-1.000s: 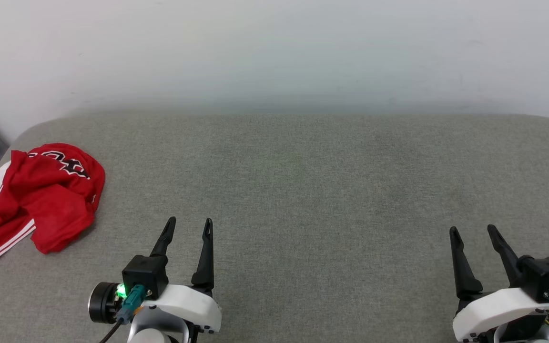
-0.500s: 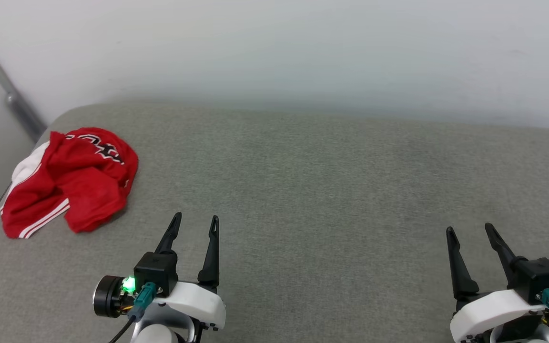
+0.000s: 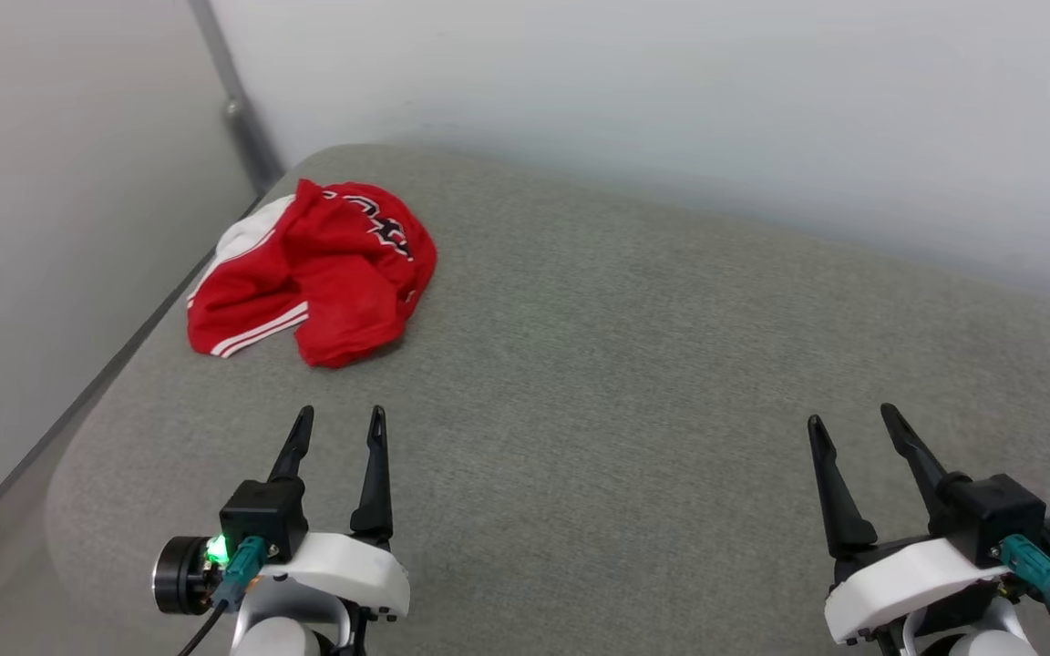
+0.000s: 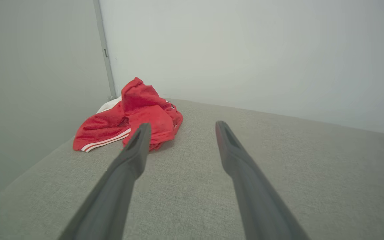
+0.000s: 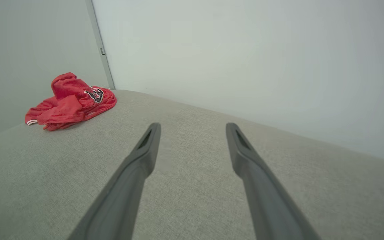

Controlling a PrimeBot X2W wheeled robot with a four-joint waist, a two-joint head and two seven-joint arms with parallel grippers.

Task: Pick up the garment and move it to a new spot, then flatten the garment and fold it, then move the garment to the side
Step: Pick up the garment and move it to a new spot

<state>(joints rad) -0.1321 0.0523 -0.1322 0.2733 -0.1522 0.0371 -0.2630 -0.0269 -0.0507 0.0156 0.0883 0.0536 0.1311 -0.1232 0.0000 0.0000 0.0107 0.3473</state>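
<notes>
Jersey: crumpled red jersey (image 3: 324, 273), white sleeve showing, on the far-left corner of the grey fabric pad (image 3: 625, 364).
Left end effector (image 3: 343, 415): fingers spread, empty; jersey at 12 o'clock, near but apart.
Right end effector (image 3: 853, 417): fingers spread, empty; jersey at 10 o'clock, well apart.

The garment (image 3: 315, 278) lies on the cushion (image 3: 625, 364), in its far left corner. The left gripper (image 3: 342, 412) is near it, the right gripper (image 3: 851, 414) well apart.

Dark long-fingered left pincer (image 3: 342, 412) and right pincer (image 3: 852, 415), white wrist shells (image 3: 343, 569), teal plugs (image 3: 241, 558)
</notes>
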